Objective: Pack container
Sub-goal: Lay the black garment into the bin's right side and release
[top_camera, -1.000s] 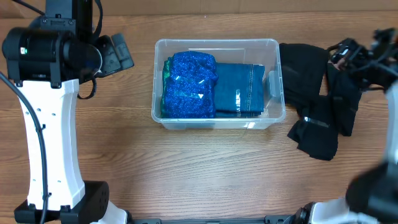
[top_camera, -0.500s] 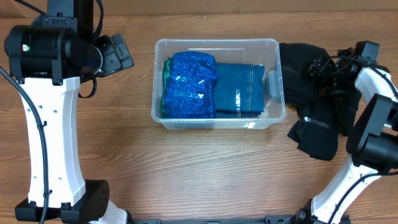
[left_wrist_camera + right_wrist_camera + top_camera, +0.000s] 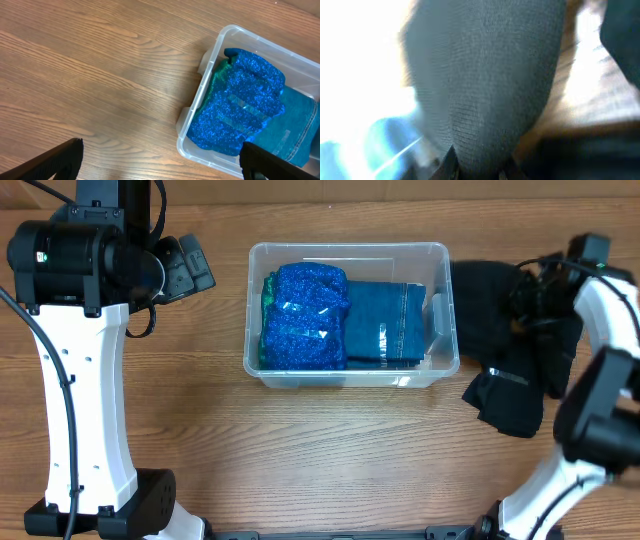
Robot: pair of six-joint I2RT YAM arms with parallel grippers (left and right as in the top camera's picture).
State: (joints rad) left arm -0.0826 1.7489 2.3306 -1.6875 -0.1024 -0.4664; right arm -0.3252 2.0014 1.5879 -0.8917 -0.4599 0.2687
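The clear container (image 3: 350, 247) stands mid-table, holding a glittery blue cloth (image 3: 305, 315) on its left and a folded teal cloth (image 3: 385, 320) on its right. A black garment (image 3: 485, 300) lies crumpled on the table just right of the container. My right gripper (image 3: 527, 290) is down on the garment's upper part, and in the right wrist view dark fabric (image 3: 485, 90) is pinched between the shut jaws (image 3: 477, 167). My left gripper (image 3: 160, 165) hangs open over bare wood left of the container (image 3: 192, 120), holding nothing.
The garment's lower end (image 3: 505, 405) trails toward the front right. The left arm's white column (image 3: 85, 410) rises at the left side of the wooden table (image 3: 320, 460). The right arm (image 3: 605, 310) curves along the right edge.
The right gripper has closed onto the black garment, whose upper part has bunched slightly. The left arm, the container and its cloths have not moved.
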